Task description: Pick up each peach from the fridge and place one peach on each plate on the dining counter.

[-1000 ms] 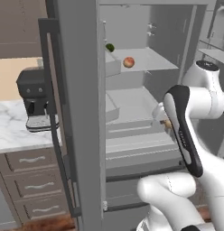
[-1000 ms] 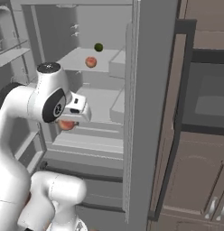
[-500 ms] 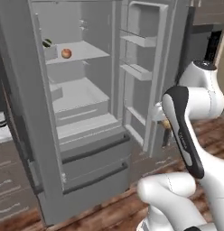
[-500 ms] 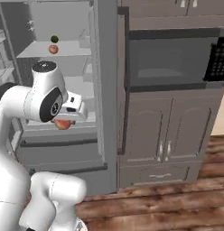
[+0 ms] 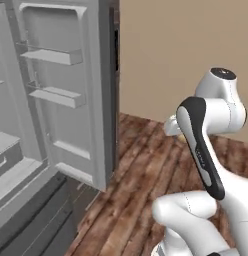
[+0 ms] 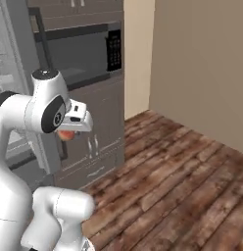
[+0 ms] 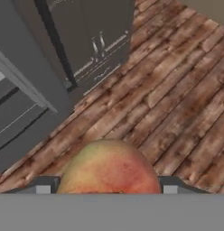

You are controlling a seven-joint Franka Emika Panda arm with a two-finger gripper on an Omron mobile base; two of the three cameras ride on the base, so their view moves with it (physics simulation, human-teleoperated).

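We see our gripper [image 7: 107, 189] pinching a peach [image 7: 109, 169] between its two tips, one on each side of the fruit. In the hand view the peach sits at the bottom, reddish below and yellowish-green on top, with the wooden floor [image 7: 177, 99] under it.

From the right base view, a bit of the peach [image 6: 67, 135] shows red beneath the white hand, in front of the dark cabinets [image 6: 99, 137] with the microwave [image 6: 82, 51] above them. From the left base view, we catch only a small pale sliver of it behind the arm's dark elbow, too small for us to tell more.

The fridge [image 5: 56, 115] stands at the left in the left base view, its door [image 5: 71, 90] swung open, with pale shelves on the inside of the door. Grey lower drawers [image 5: 31, 210] show at the near left. In the hand view the fridge's grey front [image 7: 23, 113] lies to the left, well apart from the peach.

A beige wall [image 6: 202, 68] runs along the far right, and the plank floor spreads between it and the cabinets.
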